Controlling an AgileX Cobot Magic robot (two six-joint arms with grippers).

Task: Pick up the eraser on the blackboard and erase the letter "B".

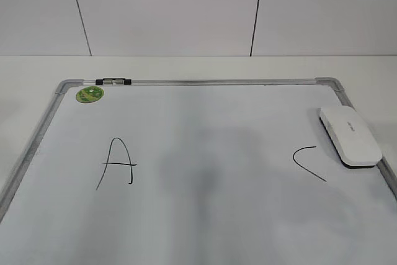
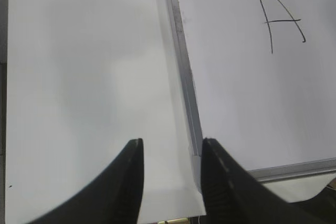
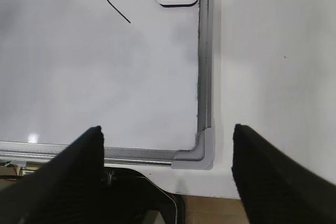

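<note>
1. Board (image 1: 205,215): lies flat on the table (image 1: 186,66), grey frame, green sticker (image 1: 90,94) at its far-left corner.
2. Eraser (image 1: 349,134): resting on the board at the far-right side, just beside the right frame rail, near the "C" (image 1: 308,162). Right wrist view shows its near end at the top edge of that pic, dark base down, no gripper touching it.
3. Letter "B": I can't find it. Ext view shows "A" (image 1: 116,162) on the left and "C" on the right; the stretch between them is bare, w/ only a faint grey smudge or shadow. Can't tell which.
4. Left gripper (image 2: 170,182): jaws apart by a modest gap, nothing between them, hovering over the board's near-left corner w/ frame rail below. Empty.
5. Right gripper (image 3: 168,171): jaws spread wide, nothing held, hovering over the near-right corner piece (image 3: 197,153). Well apart from the eraser.
6. Neither arm shows in the ext view.
7. Progress, my judgement: the centre reads as already wiped and the eraser as set down, so the task looks done or nearly done. If the grey patch is residue, one more pass w/ the eraser is what's left. If not, nothing remains but parking the arms.
8. Risk: I can't confirm a clean erase from these pics; lighting on the centre is uneven.
</note>
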